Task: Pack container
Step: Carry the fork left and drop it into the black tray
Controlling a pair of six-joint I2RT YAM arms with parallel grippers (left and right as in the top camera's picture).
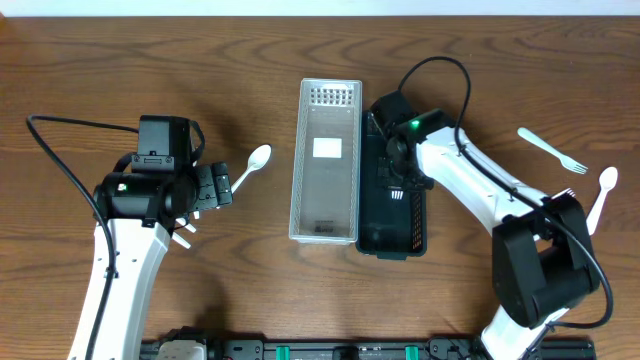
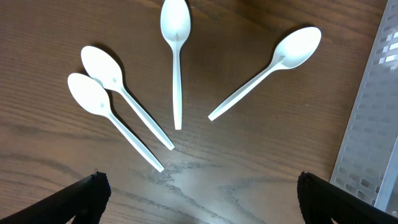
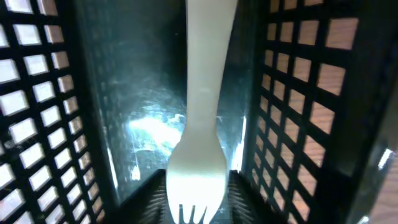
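A black lattice container [image 1: 418, 235] lies right of centre, and a clear tray [image 1: 326, 160] lies beside it on its left. My right gripper [image 1: 397, 170] reaches down inside the black container. Its wrist view shows a white fork [image 3: 202, 124] lengthwise above the container floor, just being let go. The fork's head sits between my right gripper's [image 3: 198, 186] ribbed pads, which stand slightly apart at either side of it. My left gripper [image 2: 202, 199] hangs wide open above bare wood, just short of several white spoons [image 2: 175, 56] fanned out on the table. Nothing is between its fingers.
One spoon [image 1: 253, 165] shows beside my left gripper [image 1: 222, 185] in the overhead view; the others are hidden under the arm. A white fork [image 1: 550, 150] and a white spoon [image 1: 603, 195] lie at the far right. The clear tray's edge [image 2: 373, 124] runs along the right of the left wrist view.
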